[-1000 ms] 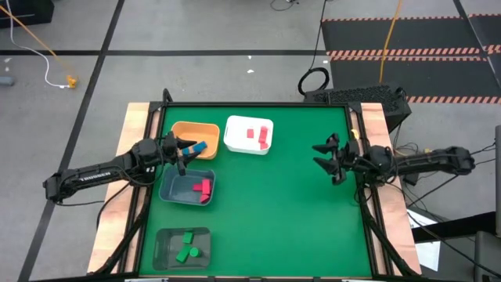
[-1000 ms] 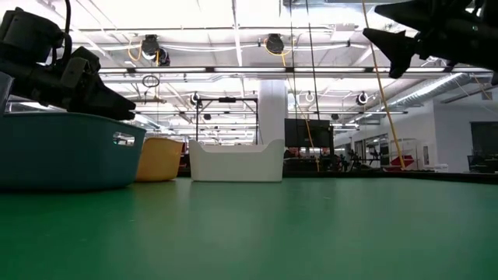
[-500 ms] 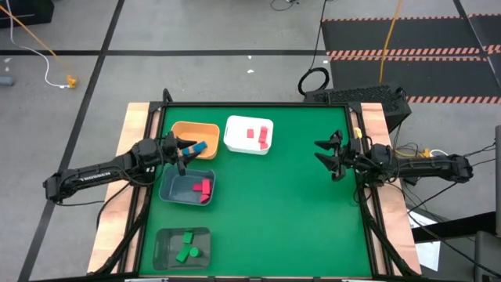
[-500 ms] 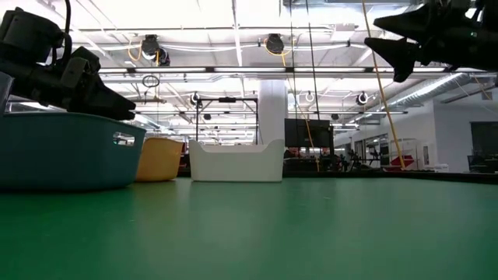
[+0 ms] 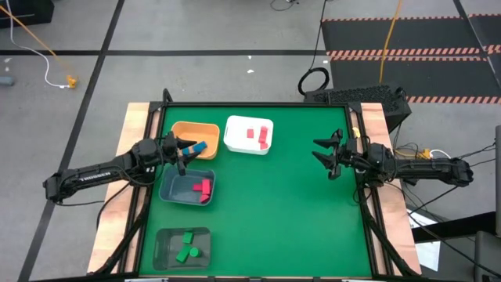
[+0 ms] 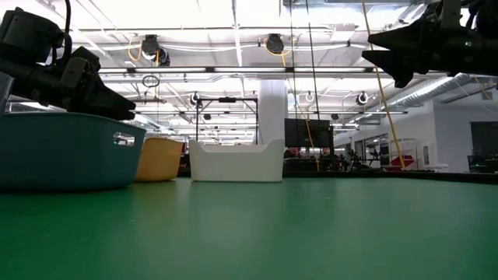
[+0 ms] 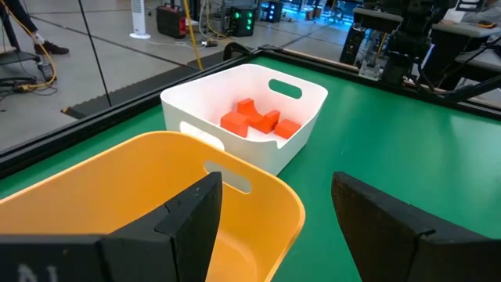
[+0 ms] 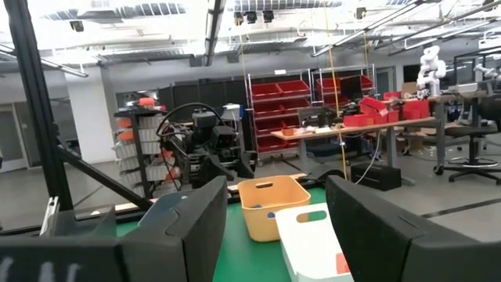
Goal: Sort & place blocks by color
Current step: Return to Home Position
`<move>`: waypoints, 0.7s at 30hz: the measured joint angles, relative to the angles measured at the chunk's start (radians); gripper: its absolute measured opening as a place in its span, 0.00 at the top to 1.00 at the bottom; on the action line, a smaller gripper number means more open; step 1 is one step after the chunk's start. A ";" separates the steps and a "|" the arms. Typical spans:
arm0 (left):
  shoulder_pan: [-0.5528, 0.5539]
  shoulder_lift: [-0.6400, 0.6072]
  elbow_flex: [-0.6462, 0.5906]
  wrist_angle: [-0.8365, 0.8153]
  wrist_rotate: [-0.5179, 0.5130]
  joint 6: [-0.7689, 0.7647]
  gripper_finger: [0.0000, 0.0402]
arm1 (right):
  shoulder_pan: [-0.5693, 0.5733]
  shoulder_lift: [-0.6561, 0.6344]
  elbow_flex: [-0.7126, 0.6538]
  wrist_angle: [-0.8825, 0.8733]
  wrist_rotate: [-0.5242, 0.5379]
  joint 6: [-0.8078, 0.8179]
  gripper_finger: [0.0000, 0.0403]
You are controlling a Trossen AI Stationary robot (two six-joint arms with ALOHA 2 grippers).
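Small rigid coloured blocks (image 5: 257,135) lie in plastic bins (image 5: 167,185) on the green surface (image 5: 290,211); likely light, smooth, best gripped across flat faces. Left pincer (image 5: 187,154) by the orange plastic bin (image 5: 182,127), right pincer (image 5: 318,152) opposite, both apart.

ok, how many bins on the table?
4, all in the left half of the high view: orange bin and white bin side by side, blue-grey bin just below the orange one, dark grey bin lower still. Nothing seems hidden.

green table (image 5: 274,205): orange bin (image 5: 192,131) beside white bin (image 5: 236,138); blue-grey bin (image 5: 175,188), dark grey bin (image 5: 165,247) along left side.
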State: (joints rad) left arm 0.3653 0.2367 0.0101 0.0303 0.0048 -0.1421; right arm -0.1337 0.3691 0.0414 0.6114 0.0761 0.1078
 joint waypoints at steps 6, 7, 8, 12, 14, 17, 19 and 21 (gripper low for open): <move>0.000 0.000 0.000 0.000 0.000 0.000 0.40 | 0.000 0.000 0.000 -0.003 0.000 0.000 0.48; 0.000 0.000 0.000 0.000 0.000 0.000 0.40 | 0.000 0.000 0.000 -0.003 0.000 0.000 0.48; 0.000 0.000 0.000 0.000 0.000 0.000 0.40 | 0.000 0.000 0.000 -0.003 0.000 0.000 0.48; 0.000 0.000 0.000 0.000 0.000 0.000 0.40 | 0.000 0.000 0.000 -0.003 0.000 0.004 0.48; 0.000 0.000 0.000 0.000 0.000 0.000 0.40 | 0.000 0.000 0.000 -0.003 0.000 0.005 0.48; 0.000 0.000 0.000 0.000 0.000 0.000 0.40 | 0.000 0.000 0.000 -0.003 0.000 0.007 0.48; 0.000 0.000 0.000 0.000 0.000 0.000 0.40 | 0.000 0.000 0.000 -0.003 0.000 0.007 0.48; 0.000 0.000 0.000 0.000 0.000 0.000 0.40 | 0.000 0.000 0.000 -0.003 0.000 0.007 0.48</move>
State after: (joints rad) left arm 0.3651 0.2367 0.0105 0.0303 0.0046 -0.1422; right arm -0.1333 0.3691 0.0410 0.6083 0.0765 0.1146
